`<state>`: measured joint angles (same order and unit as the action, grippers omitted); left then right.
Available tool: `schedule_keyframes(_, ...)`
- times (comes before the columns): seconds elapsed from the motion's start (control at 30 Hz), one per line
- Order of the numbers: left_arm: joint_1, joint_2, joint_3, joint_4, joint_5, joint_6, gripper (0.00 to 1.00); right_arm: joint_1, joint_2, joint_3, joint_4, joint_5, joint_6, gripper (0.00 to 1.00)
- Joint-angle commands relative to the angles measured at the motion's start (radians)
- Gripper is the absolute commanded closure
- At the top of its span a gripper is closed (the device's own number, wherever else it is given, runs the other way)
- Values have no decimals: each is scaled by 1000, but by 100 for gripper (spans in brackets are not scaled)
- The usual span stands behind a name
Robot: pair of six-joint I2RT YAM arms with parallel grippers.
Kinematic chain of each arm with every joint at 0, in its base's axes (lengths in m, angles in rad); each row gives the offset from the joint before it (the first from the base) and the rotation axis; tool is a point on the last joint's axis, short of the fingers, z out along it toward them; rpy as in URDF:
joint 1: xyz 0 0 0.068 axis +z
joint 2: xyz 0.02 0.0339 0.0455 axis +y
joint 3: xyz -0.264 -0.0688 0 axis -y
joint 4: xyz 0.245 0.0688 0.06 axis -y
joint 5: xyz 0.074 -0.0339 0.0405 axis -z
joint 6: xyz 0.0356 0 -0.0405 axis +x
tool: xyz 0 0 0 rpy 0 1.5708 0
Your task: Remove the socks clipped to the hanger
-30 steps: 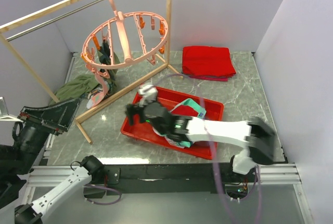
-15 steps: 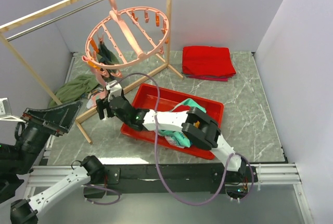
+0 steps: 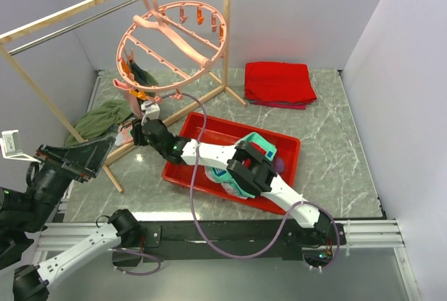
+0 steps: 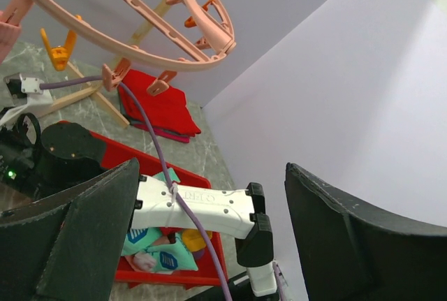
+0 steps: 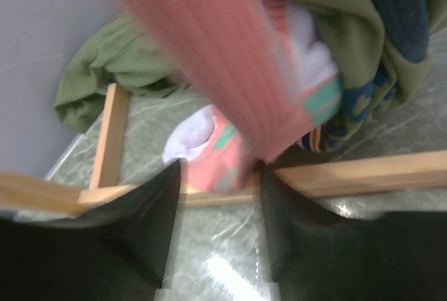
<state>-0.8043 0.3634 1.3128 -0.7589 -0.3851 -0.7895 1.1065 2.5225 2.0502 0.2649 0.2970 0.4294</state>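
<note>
The right gripper (image 5: 218,172) is straddling a pink sock (image 5: 230,70) hanging from the hanger (image 3: 185,41), its hold impossible to tell, while the left gripper (image 4: 211,175) is gaping empty.

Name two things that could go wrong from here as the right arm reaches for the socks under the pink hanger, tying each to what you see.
1. The purple cable arcs up close to the lower rim of the pink hanger; pulling back could snag it and drag the hanger.
2. The right gripper straddles a pink sock just above the wooden base rail, with other socks bunched beside it; it might strike the rail or pinch several.
</note>
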Motion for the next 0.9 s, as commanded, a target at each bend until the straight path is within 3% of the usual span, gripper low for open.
schedule_keyframes(0.0, -16, -9, 5, -14, -40, 13, 10, -16, 44, 117, -18, 4, 19, 60)
schedule_keyframes(0.17, -35, -6, 5, -23, -47, 15, 11, -13, -16, 68, -18, -12, 34, 100)
schedule_keyframes(0.5, -47, -29, 43, -13, -21, -50, 14, 82, -387, -363, 168, -16, 5, 100)
schedule_keyframes(0.67, -47, -21, 69, -33, 3, -79, 12, 116, -519, -467, 166, -68, 35, 100)
schedule_keyframes(0.87, -49, -30, 74, -39, -12, -100, 13, 134, -652, -542, 19, -177, 149, 100)
